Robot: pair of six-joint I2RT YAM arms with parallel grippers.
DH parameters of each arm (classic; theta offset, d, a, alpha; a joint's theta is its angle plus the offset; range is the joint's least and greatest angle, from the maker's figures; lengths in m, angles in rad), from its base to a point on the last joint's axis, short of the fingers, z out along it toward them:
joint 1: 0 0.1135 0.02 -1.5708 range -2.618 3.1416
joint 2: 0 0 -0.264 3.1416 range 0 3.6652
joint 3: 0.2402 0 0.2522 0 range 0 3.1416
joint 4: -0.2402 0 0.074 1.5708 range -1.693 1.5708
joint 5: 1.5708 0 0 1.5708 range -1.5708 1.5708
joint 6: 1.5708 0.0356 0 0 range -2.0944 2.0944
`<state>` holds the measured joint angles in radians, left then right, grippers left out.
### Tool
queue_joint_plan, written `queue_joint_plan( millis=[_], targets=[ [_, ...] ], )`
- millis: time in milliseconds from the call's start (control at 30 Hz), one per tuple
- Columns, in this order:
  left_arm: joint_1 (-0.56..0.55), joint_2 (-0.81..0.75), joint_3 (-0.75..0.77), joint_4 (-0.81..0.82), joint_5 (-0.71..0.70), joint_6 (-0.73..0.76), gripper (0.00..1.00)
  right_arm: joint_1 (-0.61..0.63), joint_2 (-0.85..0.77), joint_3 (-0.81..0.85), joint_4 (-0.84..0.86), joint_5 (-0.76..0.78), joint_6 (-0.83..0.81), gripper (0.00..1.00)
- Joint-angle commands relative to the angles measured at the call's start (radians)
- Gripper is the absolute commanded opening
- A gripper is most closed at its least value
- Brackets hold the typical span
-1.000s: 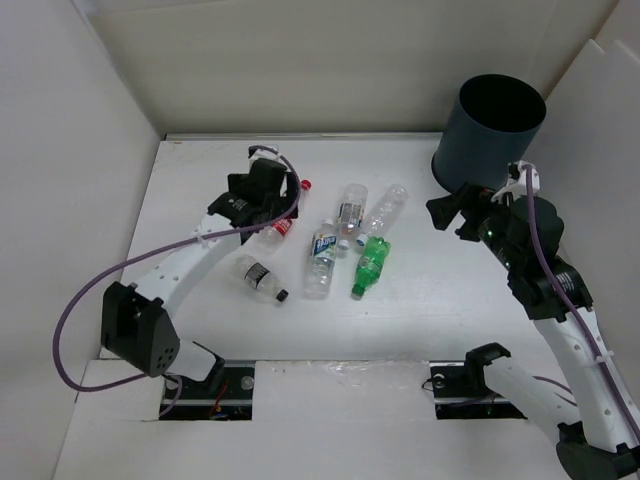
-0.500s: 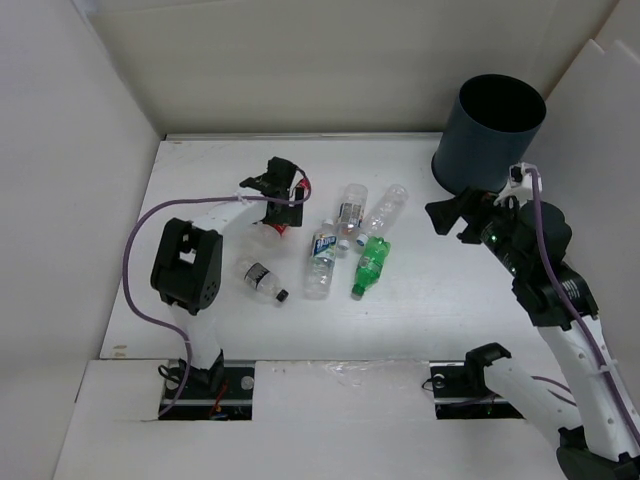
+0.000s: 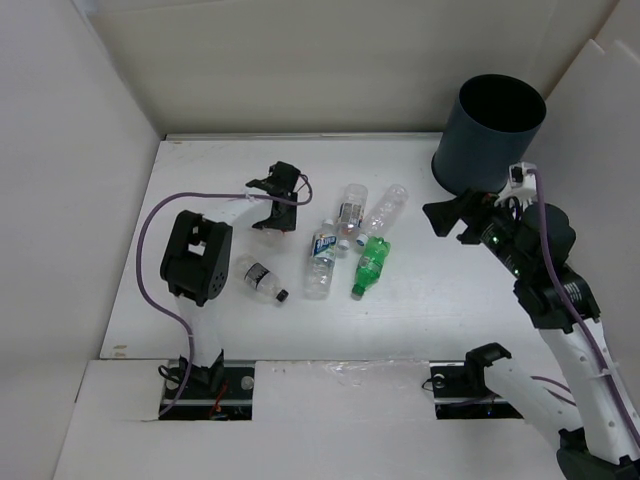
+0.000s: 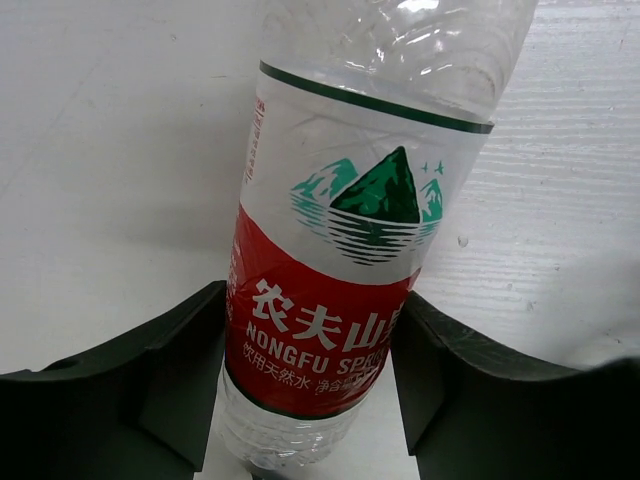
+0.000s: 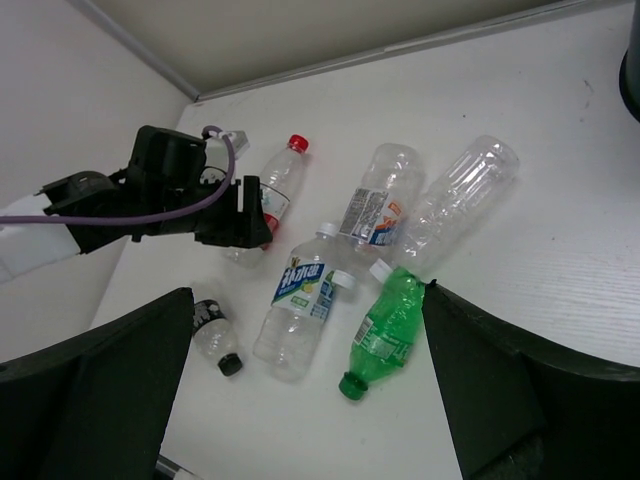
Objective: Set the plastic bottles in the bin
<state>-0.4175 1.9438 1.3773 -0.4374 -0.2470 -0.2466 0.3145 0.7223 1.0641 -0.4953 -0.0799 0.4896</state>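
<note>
My left gripper (image 4: 312, 345) is shut on a clear plastic bottle with a red and white label (image 4: 350, 230), both fingers pressing its sides low over the table. From above, that gripper (image 3: 278, 203) covers most of this bottle; its red cap (image 5: 296, 142) shows in the right wrist view. Several more bottles lie in the middle: a black-capped one (image 3: 258, 279), a blue-labelled one (image 3: 321, 262), a green one (image 3: 369, 266) and two clear ones (image 3: 349, 212) (image 3: 385, 210). The dark bin (image 3: 490, 135) stands at the back right. My right gripper (image 3: 447, 215) hangs open beside the bin, holding nothing.
White walls enclose the table (image 3: 200, 180) on the left, back and right. The left arm's elbow (image 3: 195, 258) stands raised near the black-capped bottle, its purple cable looping to the left. The right arm (image 3: 545, 270) rises along the right edge.
The left arm folded up, its elbow now raised, and its gripper closed from wide open onto the red-labelled bottle. The right arm has barely shifted.
</note>
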Motion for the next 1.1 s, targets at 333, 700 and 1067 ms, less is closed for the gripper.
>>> queue_joint_plan(
  millis=[333,700,1067],
  targets=[
    [0.000,-0.118,0.118,-0.060,0.089,-0.043,0.00,-0.003,0.101,-0.004,0.211,-0.151,0.038,1.00],
    [-0.040,-0.486,0.175,0.031,0.644,0.034,0.00,0.006,0.482,0.190,0.576,-0.425,0.211,1.00],
    [-0.040,-0.536,0.229,0.084,0.854,-0.028,0.00,0.101,0.681,0.284,0.857,-0.526,0.382,1.00]
  ],
)
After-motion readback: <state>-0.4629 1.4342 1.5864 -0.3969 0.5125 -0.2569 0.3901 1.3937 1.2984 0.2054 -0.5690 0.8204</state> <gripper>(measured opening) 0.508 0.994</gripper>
